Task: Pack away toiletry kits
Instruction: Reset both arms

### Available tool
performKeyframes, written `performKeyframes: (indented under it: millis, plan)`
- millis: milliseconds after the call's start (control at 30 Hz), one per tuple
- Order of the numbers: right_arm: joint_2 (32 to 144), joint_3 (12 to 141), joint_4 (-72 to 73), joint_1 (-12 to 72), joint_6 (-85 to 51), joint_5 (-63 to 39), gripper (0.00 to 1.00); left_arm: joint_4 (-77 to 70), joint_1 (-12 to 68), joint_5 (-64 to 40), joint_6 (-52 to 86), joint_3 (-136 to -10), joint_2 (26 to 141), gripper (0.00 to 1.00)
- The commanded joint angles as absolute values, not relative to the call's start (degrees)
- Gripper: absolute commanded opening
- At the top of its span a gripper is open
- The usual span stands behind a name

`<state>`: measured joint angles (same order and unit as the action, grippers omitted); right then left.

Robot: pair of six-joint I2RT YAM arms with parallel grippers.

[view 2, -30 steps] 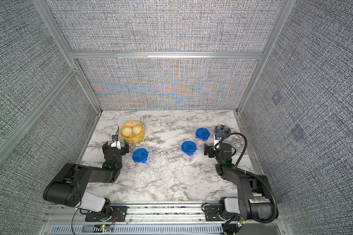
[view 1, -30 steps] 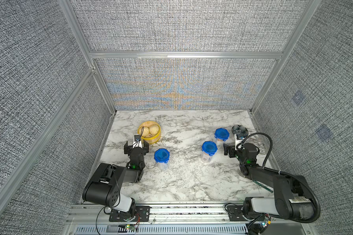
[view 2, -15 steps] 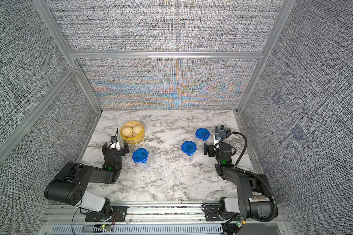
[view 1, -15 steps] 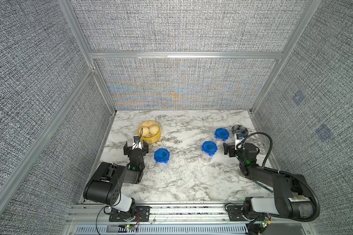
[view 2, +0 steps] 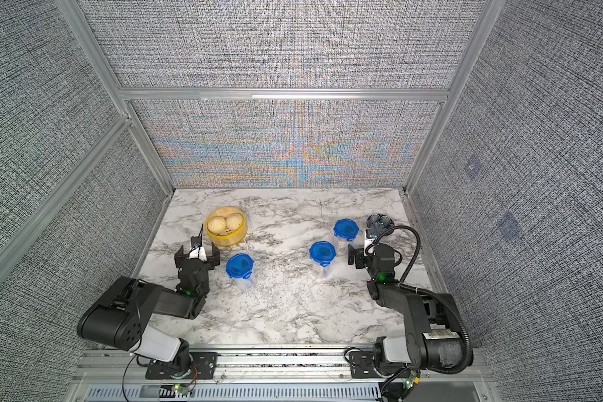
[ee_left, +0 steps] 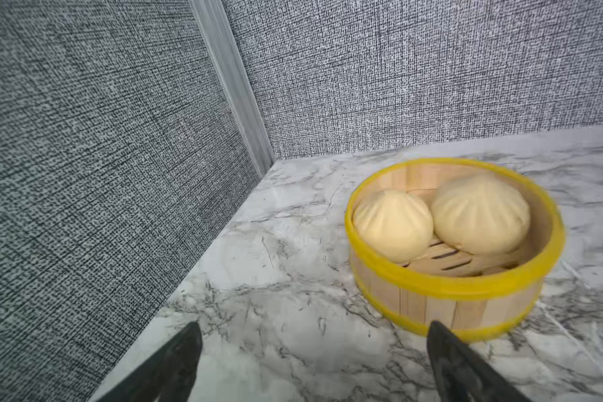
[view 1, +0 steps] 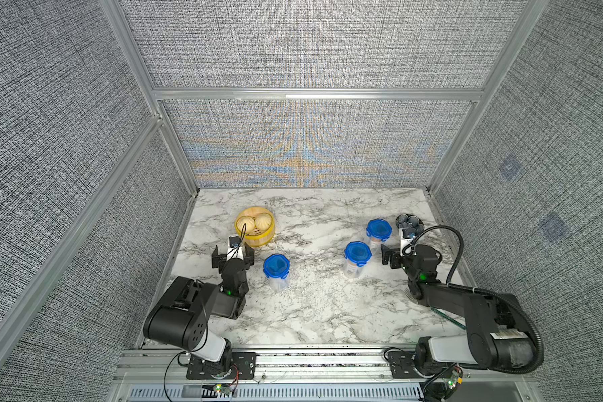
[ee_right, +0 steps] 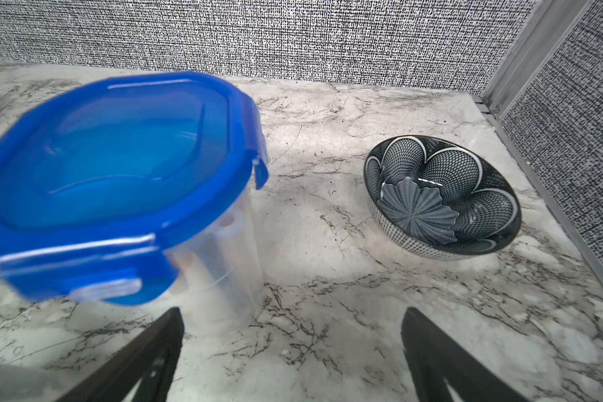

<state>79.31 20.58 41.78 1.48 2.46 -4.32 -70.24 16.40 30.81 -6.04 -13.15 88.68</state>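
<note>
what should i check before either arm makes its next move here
1. Left gripper jaws open, nothing between them: ok.
2. Right gripper jaws open, nothing between them: ok.
3. All three jars capped, namely the jar by the left arm, the middle jar and the far jar: ok.
4. All clip tabs pressed down: cannot tell.
5. Left gripper clear of the steamer: ok, though one fingertip overlaps its base in the wrist view.
6. Right gripper clear of the far jar and the bowl: ok, neither lies between the jaws.

Blue lids (view 1: 276,266) on clear jars (view 1: 279,283), yellow-rimmed steamer (ee_left: 460,296) w/ cream buns (ee_left: 394,224), blk/wht petal-pattern bowl (ee_right: 467,167), grey-veined marble table (view 1: 310,313)
</note>
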Motion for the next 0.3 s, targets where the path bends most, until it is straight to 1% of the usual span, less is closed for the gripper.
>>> performKeyframes:
  millis: [0, 100, 267]
  plan:
    - [79.59, 20.71, 43.93, 1.6, 2.72, -3.56, 0.99, -69.58, 15.57, 30.25, -5.18, -13.87, 87.23, 0.99]
    - [79.97, 20.84, 44.11, 1.63, 2.64, -3.35, 0.99, -70.92, 15.56, 29.86, -6.24, -14.15, 88.23, 0.99]
    - [79.59, 20.28, 44.72, 1.63, 2.48, -3.05, 0.99, -68.22, 15.37, 29.6, -5.65, -15.17, 87.85, 0.99]
